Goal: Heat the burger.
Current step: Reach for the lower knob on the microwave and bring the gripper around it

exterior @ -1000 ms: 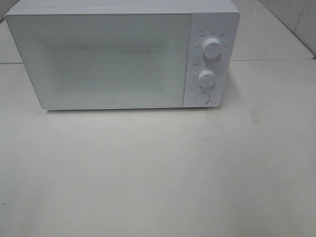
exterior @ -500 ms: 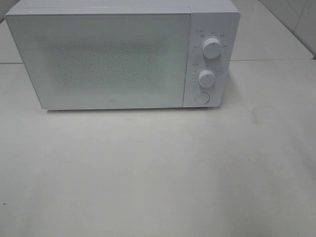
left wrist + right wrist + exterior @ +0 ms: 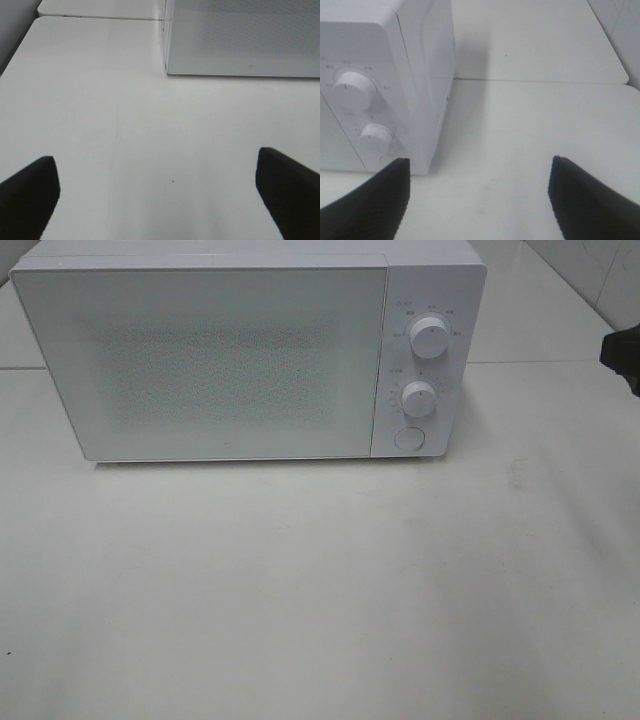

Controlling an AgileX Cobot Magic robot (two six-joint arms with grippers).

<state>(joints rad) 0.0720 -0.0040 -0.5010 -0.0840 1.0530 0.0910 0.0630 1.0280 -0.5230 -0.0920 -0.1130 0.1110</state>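
Exterior high view: a white microwave (image 3: 230,360) is sitting at the back of the pale bench (image 3: 320,590). Its frosted door (image 3: 200,360) is lying flush and shut. On the panel to the right of the door, an upper knob (image 3: 429,337) is sitting above a lower knob (image 3: 419,398), with a round button (image 3: 408,438) beneath both. A dark piece of the right arm (image 3: 622,355) is showing at the right edge, well apart from the microwave.

Left wrist view: the left tool (image 3: 155,157) is hanging over bare bench in front of the door. Its two dark fingers (image 3: 30,195) are standing wide apart, gripping nothing.

Right wrist view: the right tool (image 3: 477,162) is hanging over the bench just beside the microwave's knob end. Its fingers (image 3: 375,200) are likewise spread, with nothing between them. Both knobs are facing this camera.

The burger is not showing in any view; the door's frosting is hiding the inside, so I cannot tell where it is lying.
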